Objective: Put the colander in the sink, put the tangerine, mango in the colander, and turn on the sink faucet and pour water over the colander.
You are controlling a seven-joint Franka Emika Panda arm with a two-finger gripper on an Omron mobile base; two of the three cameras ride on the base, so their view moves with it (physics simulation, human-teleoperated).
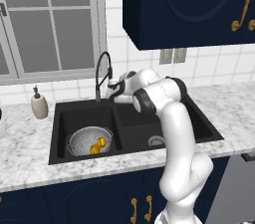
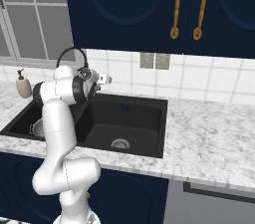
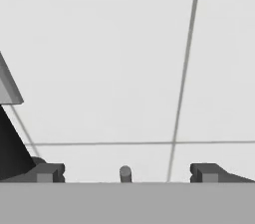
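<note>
Beige and small, the soap dispenser bottle [image 1: 39, 104] stands at the far left of the marble counter [image 1: 25, 143], near the back left corner of the black double-basin sink [image 1: 59, 133]. In the left basin rests the silver-grey perforated colander [image 1: 82, 139], upright on the sink floor, with both fruits inside it towards its right side: the mango [image 1: 101, 142], yellow, lies just behind and right of the rounder, more orange tangerine [image 1: 94, 149], the two touching or nearly so. Behind the divider between the basins rises the slim black sink faucet [image 1: 101, 71], its arched neck curving over towards the left; no stream of water is seen under it.

Right of the faucet, the white arm reaches in over the back edge of the sink, and the gripper [image 1: 110, 90] sits close beside the faucet's lower stem, level with the wall tiles. From the hand view its two dark fingertips [image 3: 49, 172] stand far apart at the bottom corners with nothing between them, so the pincer is wide open and holding nothing; a small grey peg [image 3: 125, 173] shows between them against white tiled wall [image 3: 124, 68]. A dark slanted shape fills that view's lower left edge; what it is cannot be told.

The right basin holds only its round steel drain [image 2: 120, 144]. Navy cabinets with brass handles [image 2: 176, 6] hang above.
</note>
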